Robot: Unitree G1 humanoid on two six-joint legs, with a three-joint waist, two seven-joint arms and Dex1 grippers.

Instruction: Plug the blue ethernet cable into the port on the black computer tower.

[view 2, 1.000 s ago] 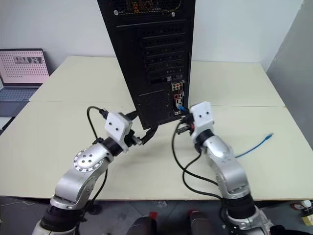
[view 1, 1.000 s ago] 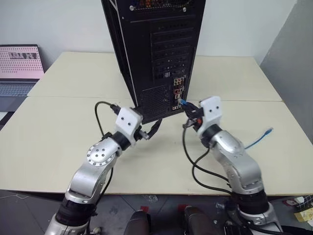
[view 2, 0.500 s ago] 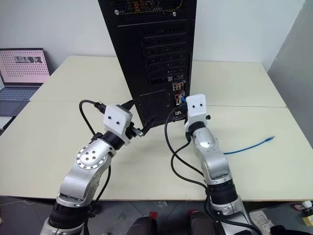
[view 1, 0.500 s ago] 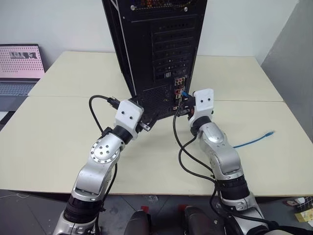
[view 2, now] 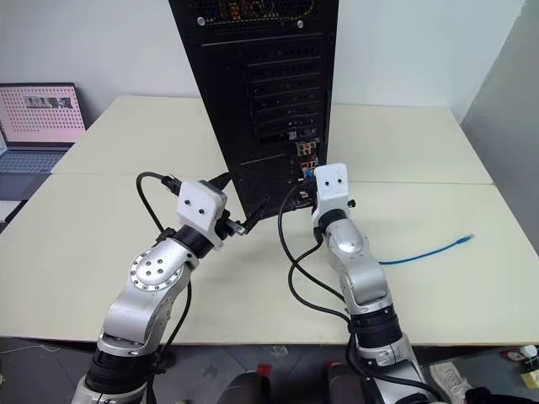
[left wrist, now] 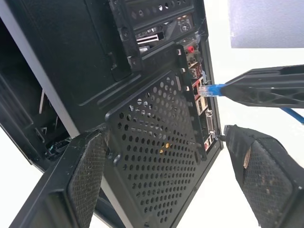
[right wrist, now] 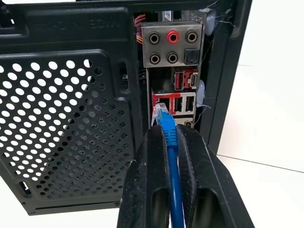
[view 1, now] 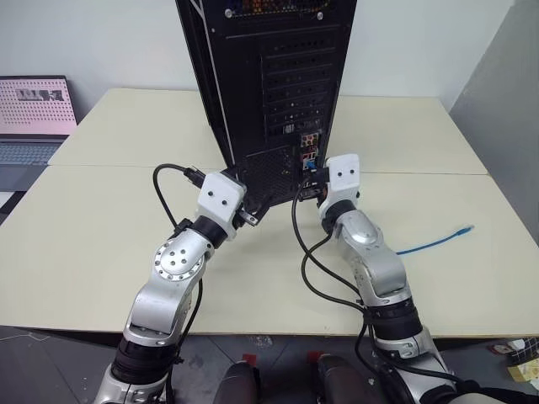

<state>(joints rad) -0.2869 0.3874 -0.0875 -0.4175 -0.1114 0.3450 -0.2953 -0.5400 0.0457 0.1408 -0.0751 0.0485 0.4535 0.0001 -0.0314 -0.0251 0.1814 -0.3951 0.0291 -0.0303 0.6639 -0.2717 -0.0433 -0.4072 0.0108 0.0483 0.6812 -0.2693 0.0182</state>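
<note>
Right wrist view is showing the black computer tower close up: right gripper fingers are pinching the blue ethernet cable, plug tip sitting just at the port, seating unclear. Left wrist view is showing the left gripper fingers spread wide, straddling the tower's perforated rear corner. Head views are adding the cream table, the cable's free end trailing on it, a laptop, white wall.
</note>
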